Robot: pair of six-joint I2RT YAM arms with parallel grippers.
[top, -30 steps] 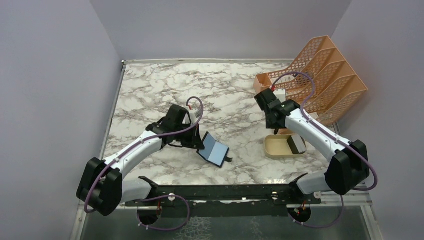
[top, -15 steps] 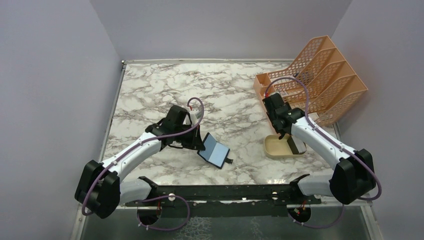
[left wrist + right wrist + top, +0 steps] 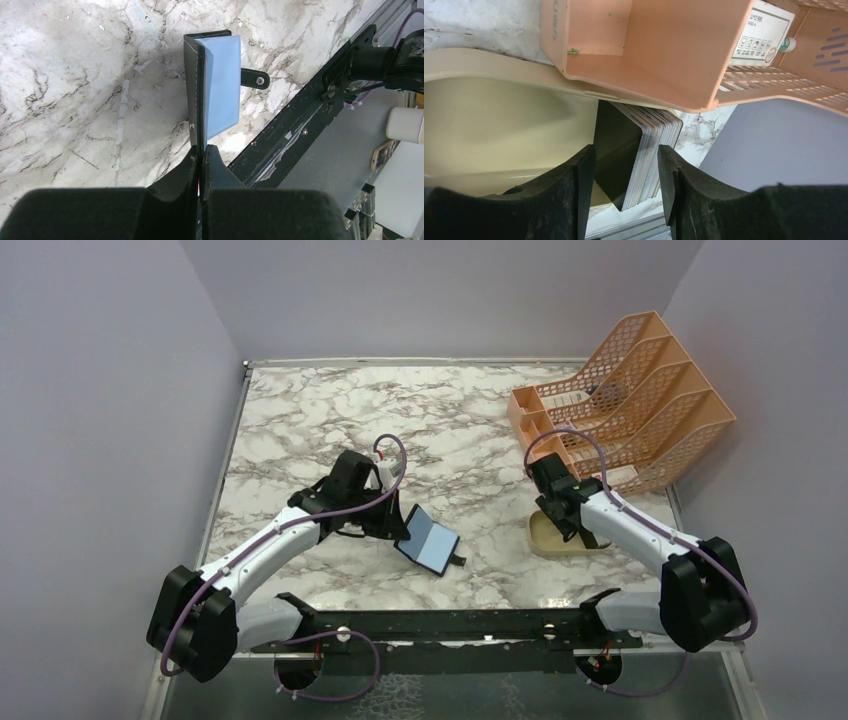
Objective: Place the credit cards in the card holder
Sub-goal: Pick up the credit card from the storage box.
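The card holder [image 3: 428, 541] is a black case lying open on the marble, its pale blue inner face [image 3: 222, 90] and snap tab [image 3: 255, 78] showing. My left gripper [image 3: 398, 528] is shut on the holder's raised black flap [image 3: 194, 85], which stands edge-on between the fingertips [image 3: 201, 152]. The credit cards [image 3: 653, 150] stand as a thick stack on edge at the end of the tan dish [image 3: 499, 125]. My right gripper [image 3: 626, 167] is open, one finger on each side of the stack, with gaps on both sides. In the top view the right gripper [image 3: 572, 523] hangs over the dish [image 3: 545, 537].
An orange mesh file rack [image 3: 630, 405] stands at the back right, its front lip [image 3: 639, 60] just beyond the dish, with white label-printed boxes [image 3: 764, 35] inside. The table's right rail and the grey wall are close behind the cards. A black frame bar [image 3: 450, 625] runs along the near edge.
My right arm has drawn back from the rack and come down over the tan dish, its jaws a little wider. The left arm and the card holder have not moved.
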